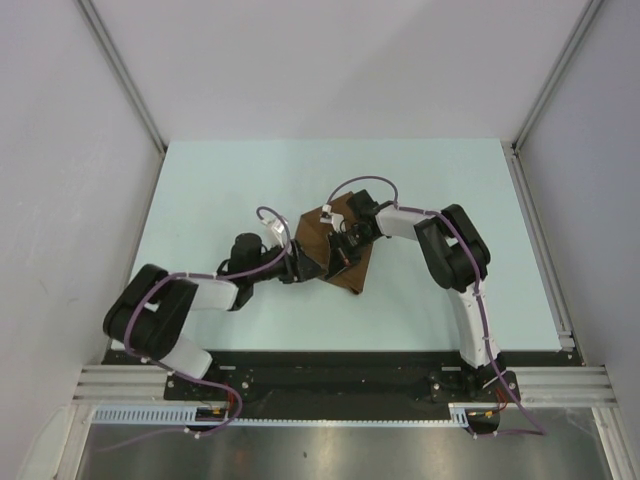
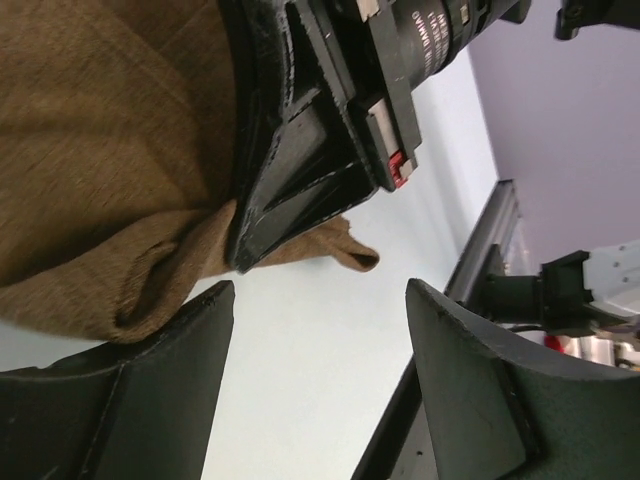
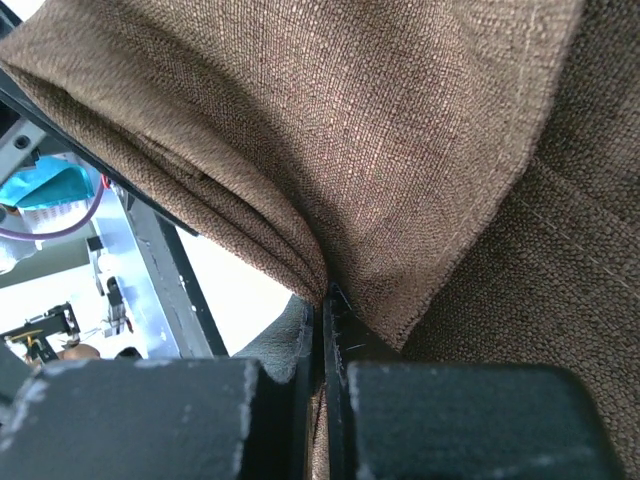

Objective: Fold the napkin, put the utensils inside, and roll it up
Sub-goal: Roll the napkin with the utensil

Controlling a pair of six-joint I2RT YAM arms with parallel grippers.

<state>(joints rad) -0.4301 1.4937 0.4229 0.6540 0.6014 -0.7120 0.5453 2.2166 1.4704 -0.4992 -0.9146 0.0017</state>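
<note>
napkin (image 3: 400,150) mid-bench, fold pinched in right gripper (image 3: 322,300) | left gripper (image 2: 318,300) spread, empty, beside left hem | fork unseen | risk: fold undone, cloth dragged if tugged; slip from thin pinch

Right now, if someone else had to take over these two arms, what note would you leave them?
Left gripper: open and empty, over the bare table, just beside an edge of the napkin.
Right gripper: shut on a bunched fold of the napkin, near the middle of the table.
Fork: not visible in any view; it may be hidden under the cloth or the arms.
Done: a fold looks under way, with layers of cloth pinched together.
Left: finish the fold, lay the fork inside, roll it up.
</note>
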